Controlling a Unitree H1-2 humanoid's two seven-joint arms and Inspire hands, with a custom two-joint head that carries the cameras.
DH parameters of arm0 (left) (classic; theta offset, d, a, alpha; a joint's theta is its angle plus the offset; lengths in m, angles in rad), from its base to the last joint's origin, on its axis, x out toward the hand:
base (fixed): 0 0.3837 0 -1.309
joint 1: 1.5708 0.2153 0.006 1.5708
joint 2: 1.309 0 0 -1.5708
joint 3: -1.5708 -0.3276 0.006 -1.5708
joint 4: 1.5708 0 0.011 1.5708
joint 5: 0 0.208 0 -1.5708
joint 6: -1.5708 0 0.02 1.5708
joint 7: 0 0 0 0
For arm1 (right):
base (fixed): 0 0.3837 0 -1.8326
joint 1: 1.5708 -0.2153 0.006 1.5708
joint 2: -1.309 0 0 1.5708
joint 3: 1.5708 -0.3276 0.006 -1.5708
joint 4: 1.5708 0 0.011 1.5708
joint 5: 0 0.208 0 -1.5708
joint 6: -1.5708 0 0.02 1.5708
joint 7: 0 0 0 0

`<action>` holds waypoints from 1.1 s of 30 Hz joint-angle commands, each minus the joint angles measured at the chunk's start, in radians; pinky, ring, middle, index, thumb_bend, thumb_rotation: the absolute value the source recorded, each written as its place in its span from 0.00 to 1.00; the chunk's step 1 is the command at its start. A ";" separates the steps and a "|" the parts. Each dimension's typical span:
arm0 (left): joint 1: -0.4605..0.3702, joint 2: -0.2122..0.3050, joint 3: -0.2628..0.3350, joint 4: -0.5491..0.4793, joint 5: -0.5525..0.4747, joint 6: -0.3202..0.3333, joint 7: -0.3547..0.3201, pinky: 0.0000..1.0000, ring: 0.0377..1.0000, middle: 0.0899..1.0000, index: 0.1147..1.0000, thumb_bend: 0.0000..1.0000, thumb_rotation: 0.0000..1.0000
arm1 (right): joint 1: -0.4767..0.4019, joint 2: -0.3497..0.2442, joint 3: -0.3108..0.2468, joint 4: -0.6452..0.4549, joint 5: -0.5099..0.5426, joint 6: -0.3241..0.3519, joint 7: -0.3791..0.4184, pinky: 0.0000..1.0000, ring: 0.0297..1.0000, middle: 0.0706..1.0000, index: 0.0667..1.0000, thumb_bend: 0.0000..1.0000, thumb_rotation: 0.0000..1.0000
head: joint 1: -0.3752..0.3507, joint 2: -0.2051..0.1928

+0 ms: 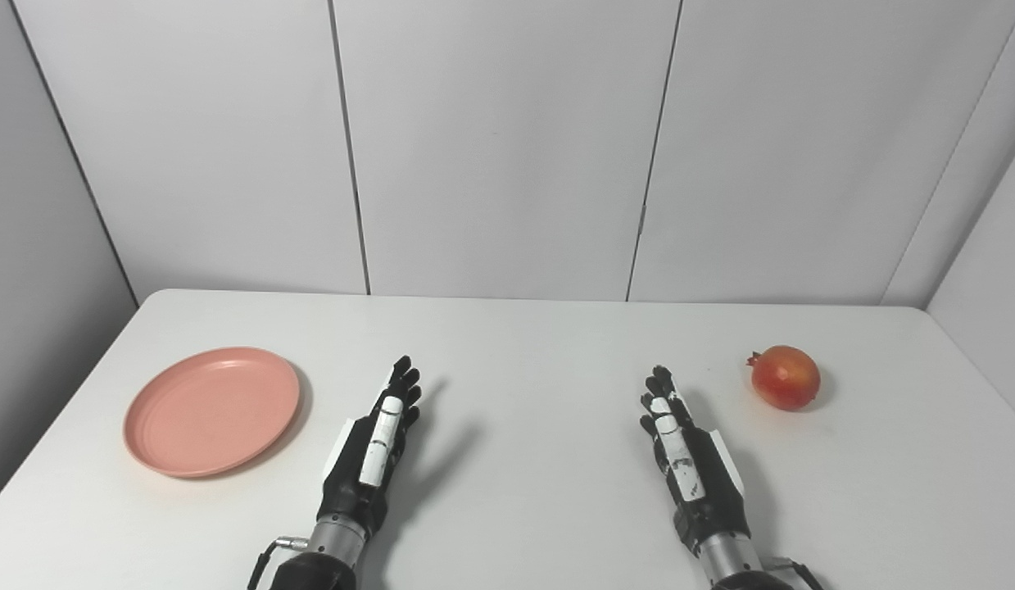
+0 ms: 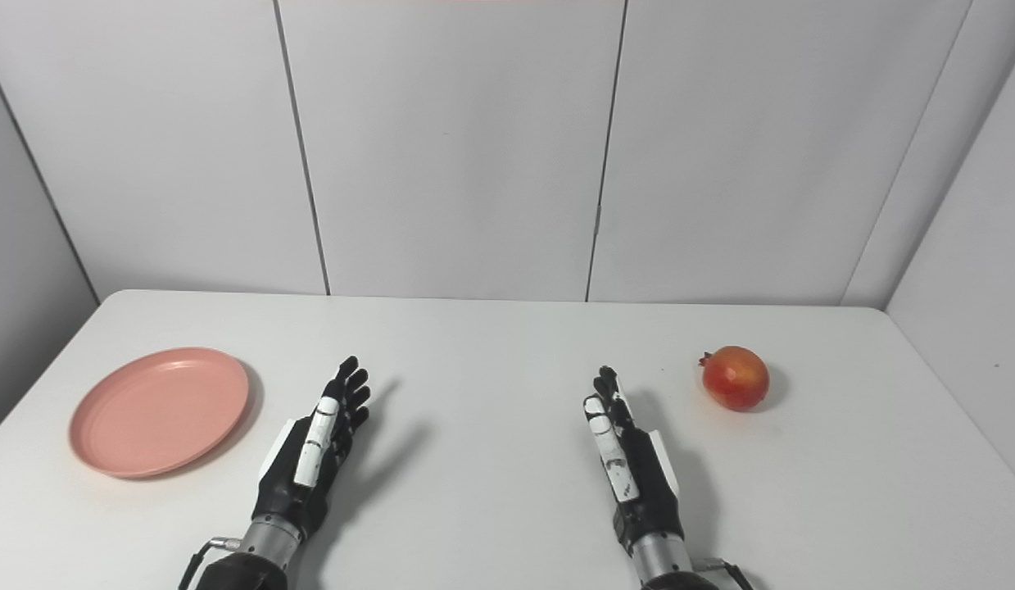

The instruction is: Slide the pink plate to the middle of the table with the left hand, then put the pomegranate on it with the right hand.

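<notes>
A round pink plate lies flat on the left side of the white table. It is empty. A red pomegranate sits on the right side of the table. My left hand is open and empty, edge-on with fingers stretched forward, a short way to the right of the plate and apart from it. My right hand is open and empty in the same pose, to the left of the pomegranate and nearer to me, not touching it.
White wall panels stand close behind the table and angle in at both sides. The table's far edge meets the wall; its left and right edges lie just beyond the plate and the pomegranate.
</notes>
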 commanded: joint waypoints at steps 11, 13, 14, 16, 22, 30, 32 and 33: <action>-0.033 -0.052 -0.031 0.084 0.063 -0.100 0.044 1.00 1.00 1.00 1.00 0.66 1.00 | -0.024 -0.065 -0.037 -0.006 0.066 -0.088 0.060 1.00 1.00 1.00 1.00 0.62 0.91 | 0.272 -0.079; -0.037 -0.065 -0.032 0.096 0.067 -0.106 0.053 1.00 1.00 1.00 1.00 0.68 1.00 | -0.032 -0.074 -0.042 0.026 0.082 -0.117 0.078 1.00 1.00 1.00 1.00 0.59 0.94 | 0.278 -0.089; -0.036 -0.070 -0.032 0.094 0.068 -0.105 0.056 1.00 1.00 1.00 1.00 0.67 1.00 | -0.036 -0.076 -0.045 0.039 0.092 -0.126 0.084 1.00 1.00 1.00 1.00 0.59 0.94 | 0.279 -0.089; -0.035 -0.076 -0.033 0.089 0.069 -0.102 0.060 1.00 1.00 1.00 1.00 0.67 1.00 | -0.036 -0.083 -0.050 0.051 0.103 -0.139 0.092 1.00 1.00 1.00 1.00 0.59 0.94 | 0.285 -0.094; -0.047 -0.082 -0.036 0.105 0.084 -0.105 0.072 1.00 1.00 1.00 1.00 0.68 1.00 | -0.036 -0.106 -0.056 0.072 0.107 -0.161 0.100 1.00 1.00 1.00 1.00 0.60 0.95 | 0.317 -0.105; -0.084 -0.079 -0.011 0.120 0.075 -0.151 0.093 1.00 1.00 1.00 1.00 0.65 1.00 | -0.044 -0.110 -0.055 0.094 0.106 -0.194 0.098 1.00 1.00 1.00 1.00 0.54 0.95 | 0.324 -0.108; -0.092 -0.073 -0.003 0.102 0.067 -0.141 0.090 1.00 1.00 1.00 1.00 0.63 1.00 | -0.046 -0.109 -0.055 0.094 0.108 -0.195 0.097 1.00 1.00 1.00 1.00 0.55 0.95 | 0.325 -0.108; -0.097 -0.070 0.004 0.091 0.059 -0.135 0.089 1.00 1.00 1.00 1.00 0.63 1.00 | -0.046 -0.108 -0.054 0.092 0.104 -0.193 0.094 1.00 1.00 1.00 1.00 0.55 0.95 | 0.324 -0.111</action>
